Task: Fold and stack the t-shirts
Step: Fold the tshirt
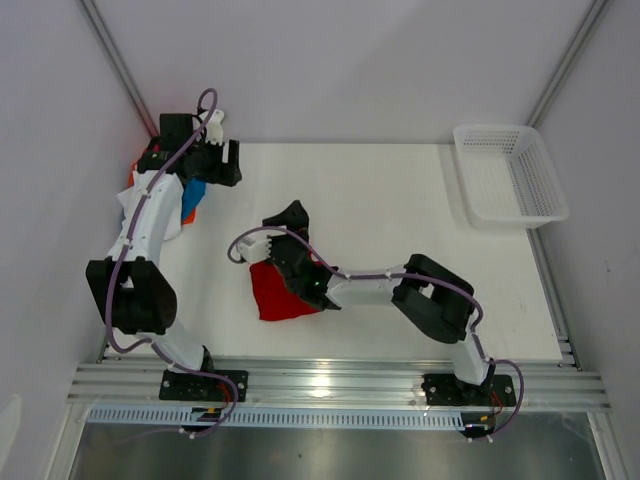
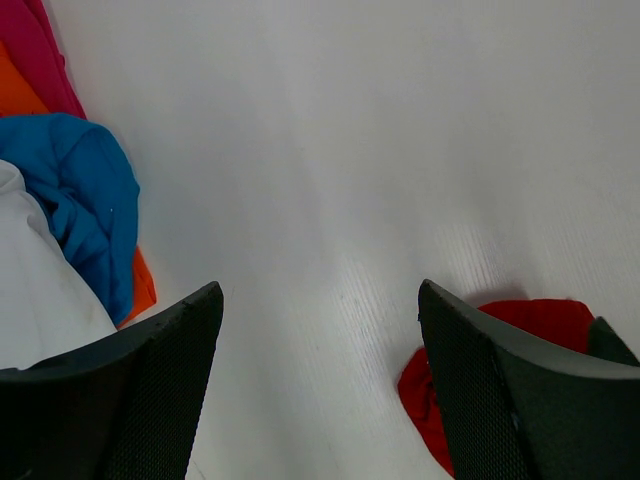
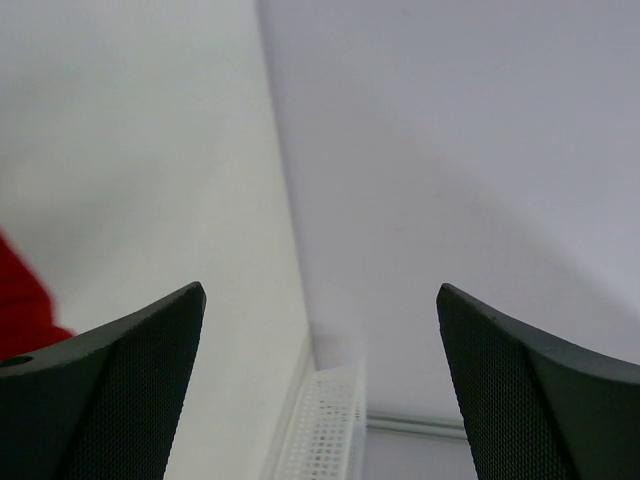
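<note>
Nearest the lens in both wrist views stand the black mesh-textured fingers (image 2: 150, 390) of each arm. The left pincer (image 2: 320, 295) is released, its jaws wide with only bare bench between them. The right pincer (image 3: 320, 292) is likewise released, gaping toward the wall and grasping nothing. In the top view, the plain bright red cloth t-shirt (image 1: 273, 293) lies crumpled at lower centre of the white bench (image 1: 400, 210), partly hidden under the right arm; whether any fold is finished cannot be told. At the left edge, beneath the left arm, sits a heap of unfolded soft garments bunched against one another: a blue t-shirt (image 2: 85, 190), a white t-shirt (image 2: 40, 290), an orange t-shirt (image 2: 15, 85) and a pink t-shirt (image 2: 35, 35). The white plastic mesh basket (image 1: 505, 175) rests at upper right, well apart from both. Handling, as a judgement: the cloth is light and limp and drapes rather than holding a shape. It should be pinched at a hem, shoulder seam or free corner, one layer only, then drawn flat across the bench. A grab into the middle of a bunch would likely lift several layers.
</note>
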Robot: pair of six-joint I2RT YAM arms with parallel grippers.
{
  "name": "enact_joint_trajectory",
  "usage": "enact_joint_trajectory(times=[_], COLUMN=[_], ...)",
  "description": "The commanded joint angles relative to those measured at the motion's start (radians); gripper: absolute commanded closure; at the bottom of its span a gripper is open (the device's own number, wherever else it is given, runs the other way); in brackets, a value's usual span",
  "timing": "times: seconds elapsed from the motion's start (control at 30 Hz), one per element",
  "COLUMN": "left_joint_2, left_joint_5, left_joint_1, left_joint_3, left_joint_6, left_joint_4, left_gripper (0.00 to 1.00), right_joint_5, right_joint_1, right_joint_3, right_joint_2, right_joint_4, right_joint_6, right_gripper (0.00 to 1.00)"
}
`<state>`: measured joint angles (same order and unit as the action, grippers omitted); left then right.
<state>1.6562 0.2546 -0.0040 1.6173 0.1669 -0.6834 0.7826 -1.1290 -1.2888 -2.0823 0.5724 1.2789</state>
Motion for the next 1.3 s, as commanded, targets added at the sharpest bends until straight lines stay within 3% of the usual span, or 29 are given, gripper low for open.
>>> enact_joint_trajectory(times=[0.0, 0.13, 0.33, 0.47, 0.6, 0.77, 1.1, 1.23, 1.27], left_joint_2=[-0.056, -0.058, -0.047, -0.041, -0.033, -0.022, -0.027, -0.079, -0.143], left_joint_5=[-0.002, 0.003, 0.012, 0.018, 0.025, 0.031, 0.032, 0.080, 0.087], left_joint_1=[0.001, 0.001, 0.001, 0.001, 0.001, 0.001, 0.001, -0.001, -0.004], left_joint_3=[-0.010, -0.017, -0.014, -0.013, -0.008, 0.003, 0.010, -0.049, -0.142], left_joint_6=[0.014, 0.014, 0.013, 0.011, 0.014, 0.020, 0.017, 0.046, 0.055], left_joint_4=[0.002, 0.007, 0.010, 0.010, 0.012, -0.001, -0.002, 0.048, 0.085], left_gripper=[0.19, 0.18, 0.19, 0.18, 0.19, 0.18, 0.19, 0.19, 0.18], right_joint_5=[0.049, 0.076, 0.095, 0.073, 0.075, -0.017, -0.002, -0.043, -0.057], right_joint_1=[-0.009, -0.025, -0.083, -0.109, -0.184, -0.235, -0.161, -0.075, -0.036], right_joint_3=[-0.078, -0.083, 0.019, 0.126, 0.250, 0.143, 0.047, -0.113, -0.156], right_joint_2=[0.145, 0.198, 0.193, 0.052, -0.159, -0.154, -0.073, 0.016, 0.034], right_joint_4=[0.049, 0.057, 0.041, -0.043, 0.095, -0.277, -0.328, -0.542, -0.601], right_joint_6=[0.118, 0.194, 0.151, -0.023, -0.070, -0.384, -0.377, -0.475, -0.507], right_gripper=[0.01, 0.01, 0.01, 0.01, 0.01, 0.01, 0.01, 0.01, 0.01])
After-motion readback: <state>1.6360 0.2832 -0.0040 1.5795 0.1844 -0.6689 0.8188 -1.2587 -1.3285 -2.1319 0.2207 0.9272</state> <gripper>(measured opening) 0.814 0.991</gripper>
